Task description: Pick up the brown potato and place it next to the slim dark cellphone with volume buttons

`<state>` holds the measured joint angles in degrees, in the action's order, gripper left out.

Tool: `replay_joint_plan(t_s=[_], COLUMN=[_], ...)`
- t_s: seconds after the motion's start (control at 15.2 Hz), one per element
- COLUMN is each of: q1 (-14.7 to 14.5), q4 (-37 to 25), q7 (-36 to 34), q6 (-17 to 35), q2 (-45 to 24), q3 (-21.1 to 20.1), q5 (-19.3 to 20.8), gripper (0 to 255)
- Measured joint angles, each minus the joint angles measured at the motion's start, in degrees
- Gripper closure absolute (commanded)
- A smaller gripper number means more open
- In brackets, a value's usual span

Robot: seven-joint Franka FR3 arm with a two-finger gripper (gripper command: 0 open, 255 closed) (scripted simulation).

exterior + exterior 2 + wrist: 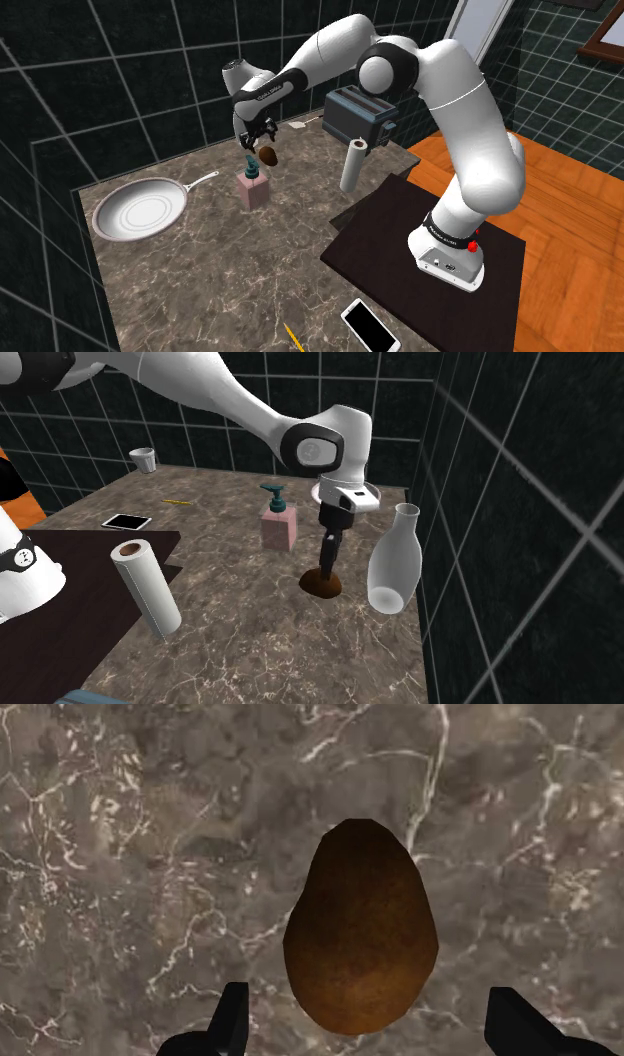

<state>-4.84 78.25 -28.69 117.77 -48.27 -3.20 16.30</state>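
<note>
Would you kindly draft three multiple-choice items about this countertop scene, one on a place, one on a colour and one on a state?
1. Where is the potato?
A. In the pan
B. On the marble counter, under the gripper
C. Beside the cellphone

2. What colour is the body of the soap dispenser?
A. Pink
B. Yellow
C. Black

3. How do the fingers stand?
A. Shut on the potato
B. Shut on nothing
C. Open, either side of the potato, not touching it

Answers:
1 B: the second exterior view shows it on the marble beneath the gripper, far from the pan and the cellphone.
2 A: the body is pink, with a teal pump on top.
3 C: the wrist view shows a gap between each finger and the potato.
</note>
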Motion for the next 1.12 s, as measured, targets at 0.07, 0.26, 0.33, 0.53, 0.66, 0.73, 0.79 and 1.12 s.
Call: replay_joint_plan(t_s=[0.07,0.26,0.33,0.53,0.66,0.73,0.79,1.12], q1=[0.0,0.1,0.2,0.3,0.4,0.4,0.4,0.3], q4=[-0.6,-0.6,-0.4,0.0,0.0,0.0,0.0,0.0], q7=[-0.1,-0.2,-0.3,-0.4,-0.4,-0.4,-0.4,-0.4], q6=[0.2,1.6,2.1,3.2,3.4,3.4,3.5,3.5], q2=[-0.8,-2.2,-2.5,-3.2,-3.3,-3.4,-3.4,-3.4], q3=[0.1,0.3,0.4,0.5,0.5,0.5,0.5,0.5], q5=[0.1,0.3,0.4,0.5,0.5,0.5,0.5,0.5], gripper=[0,0,0,0,0,0,0,255])
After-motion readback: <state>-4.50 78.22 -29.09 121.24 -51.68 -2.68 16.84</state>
